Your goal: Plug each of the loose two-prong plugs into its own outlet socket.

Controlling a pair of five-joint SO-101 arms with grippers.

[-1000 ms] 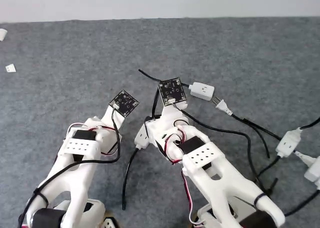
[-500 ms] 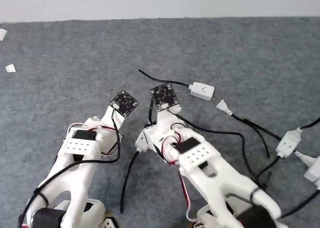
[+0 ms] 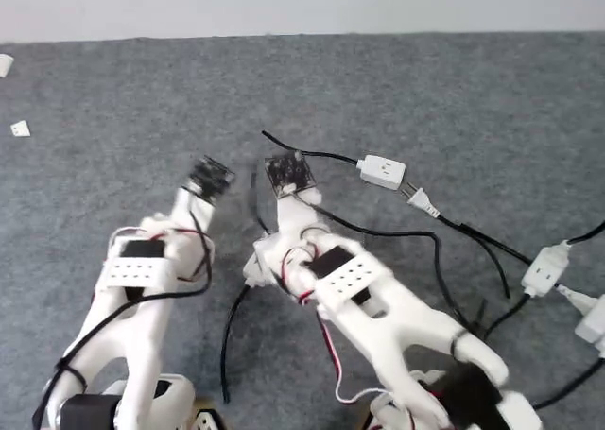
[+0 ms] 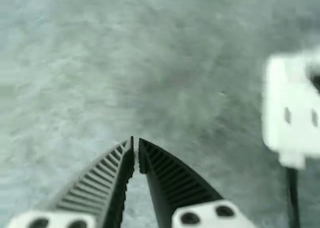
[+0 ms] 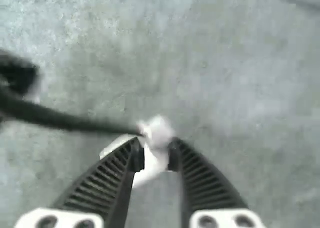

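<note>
The socket (image 3: pixel 382 170) lies on the grey mat (image 3: pixel 142 90), and its black cord (image 3: pixel 312 153) leads off toward the right arm (image 3: pixel 378 298). A loose plug (image 3: pixel 423 201) lies just beside the socket on its other side, prongs toward it but not in it. The right gripper (image 5: pixel 156 145) is clamped on a white plug (image 5: pixel 157 130), whose dark cord (image 5: pixel 60 118) trails to one side. The left gripper (image 4: pixel 135 144), beyond the right arm from the socket, is all but closed, with a thin slit between its fingers, and holds nothing. A second socket (image 3: pixel 545 269) lies well apart from the first, past the loose plug.
</note>
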